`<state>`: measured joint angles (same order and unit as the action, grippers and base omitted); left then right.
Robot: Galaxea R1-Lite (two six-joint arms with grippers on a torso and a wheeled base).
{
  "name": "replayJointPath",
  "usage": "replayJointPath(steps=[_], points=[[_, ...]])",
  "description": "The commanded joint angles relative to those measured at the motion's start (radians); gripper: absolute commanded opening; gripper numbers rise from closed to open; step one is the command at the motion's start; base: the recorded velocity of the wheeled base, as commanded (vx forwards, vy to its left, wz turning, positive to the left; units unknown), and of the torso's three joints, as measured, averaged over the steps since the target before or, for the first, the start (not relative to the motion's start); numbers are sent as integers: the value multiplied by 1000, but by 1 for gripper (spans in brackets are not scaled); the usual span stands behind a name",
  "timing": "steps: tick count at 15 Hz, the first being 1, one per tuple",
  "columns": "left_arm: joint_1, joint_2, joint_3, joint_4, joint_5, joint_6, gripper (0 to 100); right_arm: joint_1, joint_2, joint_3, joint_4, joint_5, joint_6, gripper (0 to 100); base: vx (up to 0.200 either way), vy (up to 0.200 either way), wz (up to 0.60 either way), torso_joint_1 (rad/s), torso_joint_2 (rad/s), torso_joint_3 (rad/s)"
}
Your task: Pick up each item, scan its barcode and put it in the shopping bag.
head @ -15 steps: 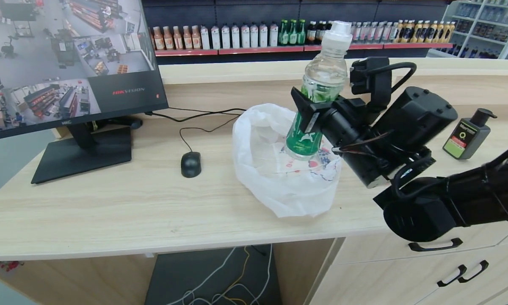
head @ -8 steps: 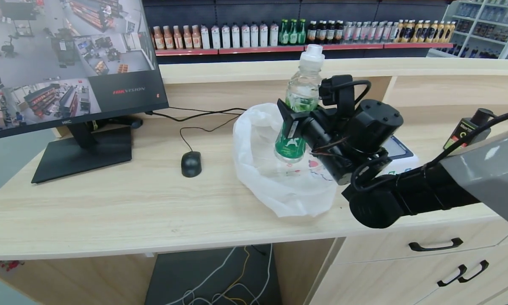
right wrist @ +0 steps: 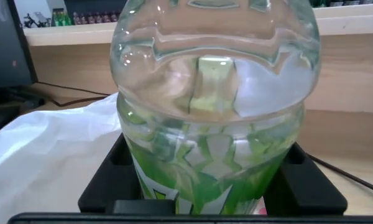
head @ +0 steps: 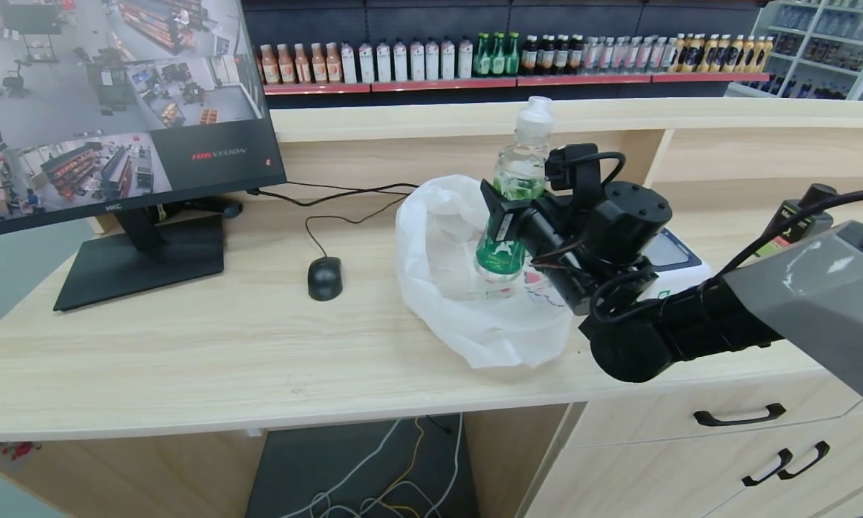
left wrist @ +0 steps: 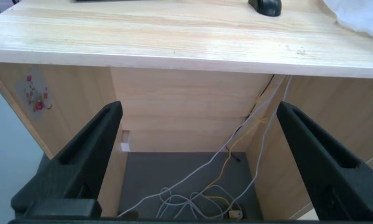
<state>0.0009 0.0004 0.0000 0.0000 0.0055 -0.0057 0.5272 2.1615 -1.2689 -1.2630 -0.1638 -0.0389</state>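
Right pincer was clamped on the upright bottle | shopping bag lay open directly below that pincer; bottle judged not yet released | scan: could not tell | left pincer stood apart, empty, below table edge

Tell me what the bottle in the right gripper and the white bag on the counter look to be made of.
Bottle: clear, glossy plastic, likely PET. The background shows through its ribbed wall, and it carries a green printed film label and a white cap.
Shopping bag: thin white plastic film, slightly translucent, with a soft sheen. It sits crumpled in loose folds.
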Motion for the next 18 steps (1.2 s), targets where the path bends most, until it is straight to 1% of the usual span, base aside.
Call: replayJointPath(steps=[1,8,18], points=[[1,0,0,0,1,0,100,-9,15,-9,1,0,1,0,0,0,0,0,0,0],[1,0,0,0,1,0,100,0,66,-116,65,-2,17,0,0,0,0,0,0,0],[1,0,0,0,1,-3,100,28,115,-104,62,-2,19,0,0,0,0,0,0,0]])
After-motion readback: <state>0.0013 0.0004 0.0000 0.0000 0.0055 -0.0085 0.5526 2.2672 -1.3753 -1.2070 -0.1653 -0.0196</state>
